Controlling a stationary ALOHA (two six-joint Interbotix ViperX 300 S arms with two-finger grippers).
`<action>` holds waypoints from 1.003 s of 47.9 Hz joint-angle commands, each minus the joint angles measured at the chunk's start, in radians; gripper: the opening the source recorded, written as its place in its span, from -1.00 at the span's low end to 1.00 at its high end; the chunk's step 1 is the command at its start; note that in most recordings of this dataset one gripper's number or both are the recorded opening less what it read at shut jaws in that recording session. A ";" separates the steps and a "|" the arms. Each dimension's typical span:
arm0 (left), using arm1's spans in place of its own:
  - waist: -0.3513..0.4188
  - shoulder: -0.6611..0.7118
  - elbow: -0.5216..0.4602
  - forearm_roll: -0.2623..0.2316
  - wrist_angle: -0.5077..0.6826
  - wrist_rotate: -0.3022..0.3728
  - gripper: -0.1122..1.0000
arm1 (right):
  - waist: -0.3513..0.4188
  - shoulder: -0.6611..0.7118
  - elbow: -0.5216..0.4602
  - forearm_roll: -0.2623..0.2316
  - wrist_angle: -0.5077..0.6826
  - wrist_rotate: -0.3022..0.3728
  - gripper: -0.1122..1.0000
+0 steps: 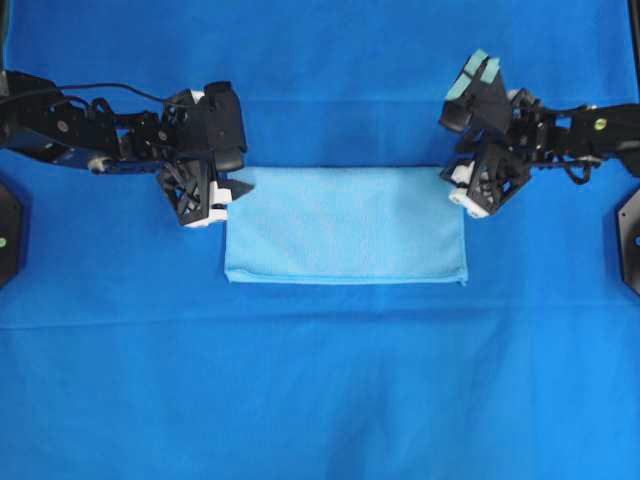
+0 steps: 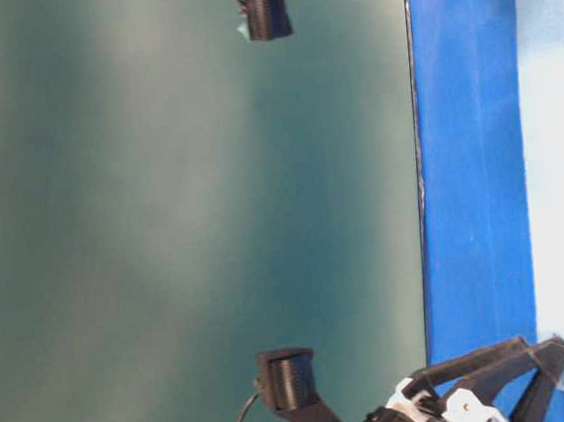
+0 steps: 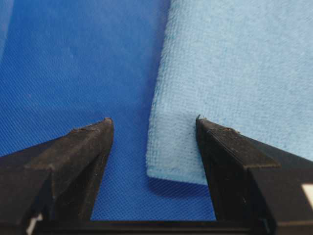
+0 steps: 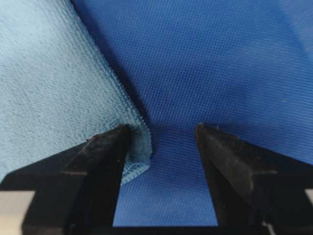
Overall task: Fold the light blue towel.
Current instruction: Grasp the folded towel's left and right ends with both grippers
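Note:
The light blue towel (image 1: 345, 225) lies flat on the table as a wide rectangle, folded with its long edges running left to right. My left gripper (image 1: 236, 195) is open at the towel's far left corner. In the left wrist view that gripper (image 3: 152, 120) straddles the corner: one finger is over the towel (image 3: 234, 63), the other over the bare covering. My right gripper (image 1: 456, 188) is open at the far right corner. In the right wrist view it (image 4: 161, 126) has one finger on the edge of the towel (image 4: 49, 83), whose corner curls up beside it.
A deep royal-blue table covering (image 1: 320, 400) spreads under everything, with faint crease lines across it. Black arm mounts stand at the left edge (image 1: 6, 235) and the right edge (image 1: 630, 240). The table-level view shows the covering's edge (image 2: 424, 210) against a green wall.

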 commanded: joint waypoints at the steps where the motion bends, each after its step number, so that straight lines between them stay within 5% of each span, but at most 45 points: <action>1: 0.003 -0.002 -0.008 0.002 -0.002 0.000 0.34 | -0.003 0.014 -0.017 -0.002 -0.008 0.000 0.28; 8: 0.003 0.012 -0.008 0.000 0.005 -0.002 0.21 | -0.003 0.026 -0.017 -0.002 -0.005 0.000 0.28; 13: 0.003 0.012 -0.009 0.000 0.034 -0.003 -0.07 | 0.000 0.026 -0.015 -0.002 0.003 -0.002 0.20; 22: 0.003 0.014 -0.014 0.000 0.133 -0.005 -0.75 | 0.025 0.021 -0.014 -0.002 0.037 -0.006 -0.65; 33: 0.002 -0.002 -0.032 0.000 0.155 -0.014 -0.76 | 0.025 -0.029 -0.009 0.003 0.066 0.006 -0.76; 48: -0.043 -0.199 -0.117 0.000 0.380 -0.029 -0.76 | 0.061 -0.284 -0.025 0.008 0.210 0.008 -0.76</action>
